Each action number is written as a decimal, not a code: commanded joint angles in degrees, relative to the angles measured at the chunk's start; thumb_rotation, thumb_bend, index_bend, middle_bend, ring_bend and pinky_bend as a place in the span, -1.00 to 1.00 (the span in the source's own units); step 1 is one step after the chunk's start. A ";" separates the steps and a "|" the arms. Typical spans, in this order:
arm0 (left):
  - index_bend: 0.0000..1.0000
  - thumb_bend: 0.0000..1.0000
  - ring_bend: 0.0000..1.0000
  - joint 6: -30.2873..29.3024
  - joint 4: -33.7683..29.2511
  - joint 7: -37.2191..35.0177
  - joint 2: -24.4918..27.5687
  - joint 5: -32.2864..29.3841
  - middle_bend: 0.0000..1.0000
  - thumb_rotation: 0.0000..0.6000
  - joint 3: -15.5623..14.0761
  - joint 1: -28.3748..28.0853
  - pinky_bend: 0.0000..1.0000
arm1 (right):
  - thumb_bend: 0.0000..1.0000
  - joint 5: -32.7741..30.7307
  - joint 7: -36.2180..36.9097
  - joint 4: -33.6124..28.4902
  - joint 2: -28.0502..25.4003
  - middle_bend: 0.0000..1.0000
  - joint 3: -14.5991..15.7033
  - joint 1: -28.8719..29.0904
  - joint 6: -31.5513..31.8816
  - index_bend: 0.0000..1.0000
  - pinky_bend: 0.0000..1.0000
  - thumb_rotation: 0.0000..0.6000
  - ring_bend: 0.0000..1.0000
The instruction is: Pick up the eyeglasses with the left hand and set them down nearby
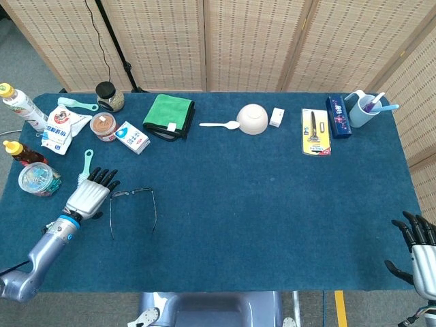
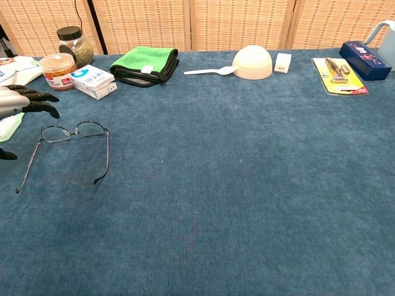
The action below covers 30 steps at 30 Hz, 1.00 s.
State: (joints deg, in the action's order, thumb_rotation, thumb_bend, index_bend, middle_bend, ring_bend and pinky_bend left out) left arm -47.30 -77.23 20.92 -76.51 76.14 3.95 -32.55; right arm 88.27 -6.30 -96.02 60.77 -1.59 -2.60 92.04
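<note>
Table covering: blue cloth (image 1: 272, 204) lying over the whole top.
Far edge, middle: folded green towel (image 1: 168, 114) sitting beside a white spoon (image 1: 219, 125) and upturned white bowl (image 1: 253, 118).
Far right: blue cup (image 1: 361, 109) standing by a dark box (image 1: 338, 116) and carded tool pack (image 1: 316, 131).
Far left: jar (image 1: 109, 96), tub (image 1: 103, 126), bottles (image 1: 20, 105) crowding together.
</note>
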 commanded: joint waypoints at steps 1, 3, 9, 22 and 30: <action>-0.63 -0.70 -1.00 0.38 1.42 -0.39 -1.61 0.21 -1.00 1.00 -0.27 -0.93 -1.00 | -0.71 -0.05 -0.03 -0.05 -0.10 -0.78 -0.02 -0.16 0.16 -0.58 -0.69 1.00 -0.79; -0.63 -0.70 -1.00 0.53 2.04 -0.50 -2.45 0.31 -1.00 1.00 -0.39 -1.44 -1.00 | -0.71 -0.19 -0.04 -0.08 -0.22 -0.78 -0.02 -0.41 0.39 -0.58 -0.69 1.00 -0.79; -0.63 -0.70 -1.00 1.46 3.39 -0.04 -4.12 0.12 -1.00 1.00 -0.85 -2.80 -1.00 | -0.72 -0.56 0.01 -0.12 -0.44 -0.78 -0.02 -1.02 0.83 -0.58 -0.69 1.00 -0.79; -0.63 -0.70 -1.00 0.04 1.85 0.11 -2.58 0.27 -1.00 1.00 -1.63 -3.60 -1.00 | -0.71 -0.76 -0.34 -0.42 -0.47 -0.78 -0.26 -1.37 0.93 -0.59 -0.69 1.00 -0.79; -0.67 -0.70 -1.00 0.20 1.00 0.38 -0.48 1.31 -1.00 1.00 -3.74 -3.38 -1.00 | -0.71 -0.65 -0.86 -0.84 -0.42 -0.78 -0.29 -1.54 0.99 -0.59 -0.69 1.00 -0.79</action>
State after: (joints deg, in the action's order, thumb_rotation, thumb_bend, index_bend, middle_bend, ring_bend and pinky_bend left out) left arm -47.23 -76.33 21.27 -76.98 77.47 0.31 -35.90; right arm 87.62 -7.15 -96.84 60.34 -1.88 -4.13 93.04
